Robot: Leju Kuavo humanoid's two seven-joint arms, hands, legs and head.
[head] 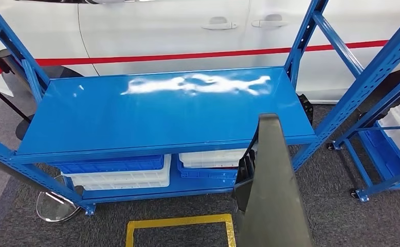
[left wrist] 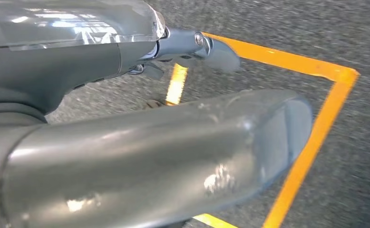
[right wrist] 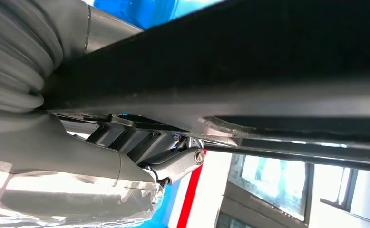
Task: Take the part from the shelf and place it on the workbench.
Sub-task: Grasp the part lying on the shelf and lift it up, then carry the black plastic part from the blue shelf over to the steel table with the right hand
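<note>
The part (head: 271,175) is a long dark grey strip, wide at the bottom and narrow at its tip. In the head view it rises from the lower edge and its tip overlaps the front right edge of the blue top shelf (head: 151,113), which is bare. My right hand (head: 244,180) grips the part from its left side, dark fingers wrapped on its edge. In the right wrist view the part (right wrist: 249,61) runs across the picture, with my right hand's fingers (right wrist: 173,161) closed under it. My left hand (left wrist: 164,142) hangs over the carpet and holds nothing.
White and blue bins (head: 121,172) sit on the rack's lower shelf. A second blue rack (head: 388,134) with white bins stands to the right. A white car (head: 187,31) is parked behind. Yellow tape (head: 177,222) marks a square on the grey carpet.
</note>
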